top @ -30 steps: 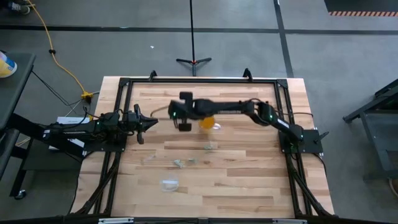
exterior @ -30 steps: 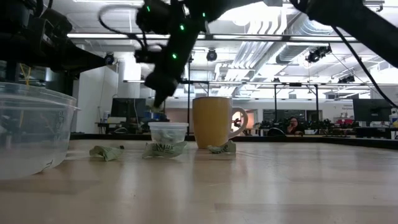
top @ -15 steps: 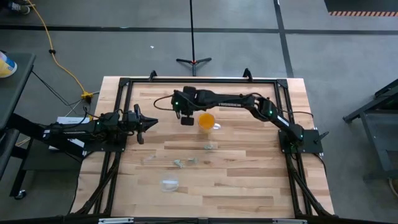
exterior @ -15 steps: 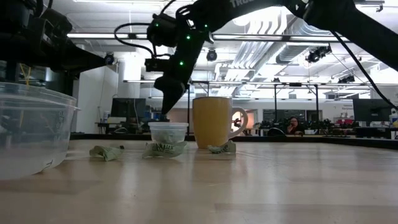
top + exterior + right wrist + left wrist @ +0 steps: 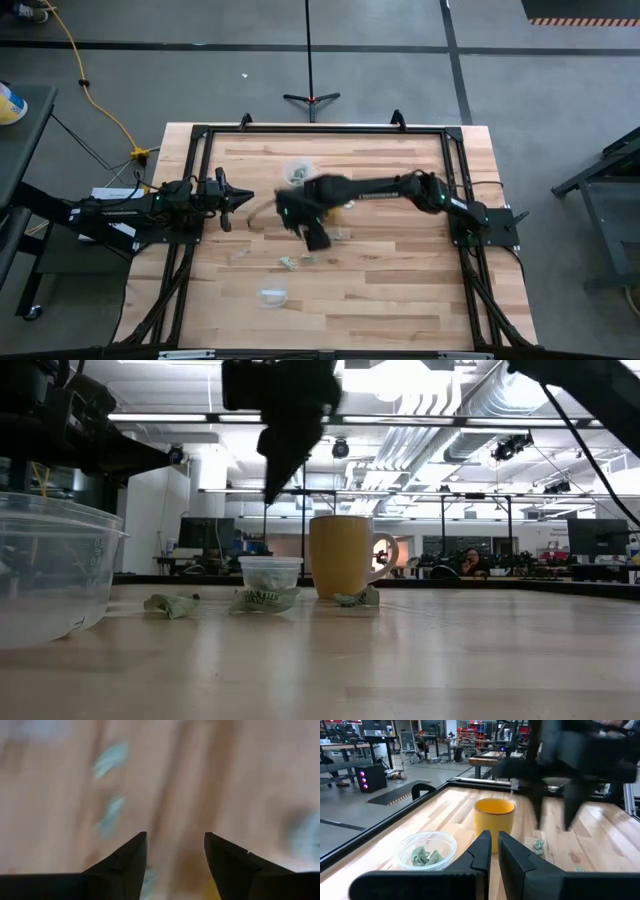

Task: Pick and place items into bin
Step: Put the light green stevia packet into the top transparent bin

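Items [image 5: 300, 260] scattered mid-table on bare wood, near the orange cup [image 5: 493, 817]; a few already lying in the small clear bin [image 5: 426, 851] beside it; right gripper [image 5: 316, 238] hovering over the loose pieces, fingers spread and empty; left gripper [image 5: 228, 197] parked at the table's left edge, fingers nearly together. Likely risks: pieces slipping between wide fingers; cup clipped by the arm.

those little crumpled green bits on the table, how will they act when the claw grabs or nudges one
The crumpled green pieces look like thin, creased paper, so they would probably squash between the fingers instead of resisting. They sit flat and low beside the orange cup, so they seem light and likely to slide across the wooden table if nudged. Rolling seems unlikely given their irregular shape.
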`<state>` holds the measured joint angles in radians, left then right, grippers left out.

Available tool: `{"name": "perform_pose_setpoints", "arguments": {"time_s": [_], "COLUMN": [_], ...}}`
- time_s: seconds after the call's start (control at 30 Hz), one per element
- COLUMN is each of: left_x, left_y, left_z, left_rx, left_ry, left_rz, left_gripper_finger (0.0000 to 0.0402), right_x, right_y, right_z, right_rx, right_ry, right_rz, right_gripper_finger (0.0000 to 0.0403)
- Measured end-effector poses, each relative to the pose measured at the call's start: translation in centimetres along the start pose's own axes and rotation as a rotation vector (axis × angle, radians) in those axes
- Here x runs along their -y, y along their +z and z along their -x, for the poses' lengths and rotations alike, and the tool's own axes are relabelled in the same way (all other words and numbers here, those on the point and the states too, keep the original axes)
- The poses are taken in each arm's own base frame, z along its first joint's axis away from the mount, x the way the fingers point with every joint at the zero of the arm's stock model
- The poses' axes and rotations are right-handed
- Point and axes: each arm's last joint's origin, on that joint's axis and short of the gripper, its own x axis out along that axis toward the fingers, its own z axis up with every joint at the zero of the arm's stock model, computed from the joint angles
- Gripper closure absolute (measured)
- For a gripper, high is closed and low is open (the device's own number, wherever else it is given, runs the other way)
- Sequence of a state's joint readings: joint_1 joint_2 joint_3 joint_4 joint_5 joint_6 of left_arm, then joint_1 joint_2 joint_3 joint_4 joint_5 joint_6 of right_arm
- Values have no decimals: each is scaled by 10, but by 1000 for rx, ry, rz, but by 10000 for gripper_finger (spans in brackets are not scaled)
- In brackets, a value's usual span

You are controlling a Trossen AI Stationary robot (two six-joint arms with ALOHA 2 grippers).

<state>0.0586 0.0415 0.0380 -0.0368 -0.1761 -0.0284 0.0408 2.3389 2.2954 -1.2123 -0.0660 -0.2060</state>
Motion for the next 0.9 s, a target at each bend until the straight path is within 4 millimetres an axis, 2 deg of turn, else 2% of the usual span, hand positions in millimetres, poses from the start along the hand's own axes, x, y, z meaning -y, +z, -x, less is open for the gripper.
{"name": "perform_pose_setpoints", "arguments": {"time_s": [0.13,0.3,0.4,0.57,0.9], "left_x": [0,0,0,0,0], "left_y": [0,0,0,0,0], "left_z": [0,0,0,0,0], "left_rx": [0,0,0,0,0], "left_ry": [0,0,0,0,0], "left_rz": [0,1,3,3,3], "left_gripper_finger": [334,334,334,334,334], "right_x": [-33,-50,-53,-52,-49], "right_y": [-6,-21,-35,-54,-61], "right_z": [-17,-42,-59,-79,-87], "right_rx": [-93,-214,-302,-391,-410], "right_ry": [47,5,-91,-151,-216], "right_rz": [12,-22,-39,-70,-66], "right_gripper_finger": [229,253,265,268,256]}}
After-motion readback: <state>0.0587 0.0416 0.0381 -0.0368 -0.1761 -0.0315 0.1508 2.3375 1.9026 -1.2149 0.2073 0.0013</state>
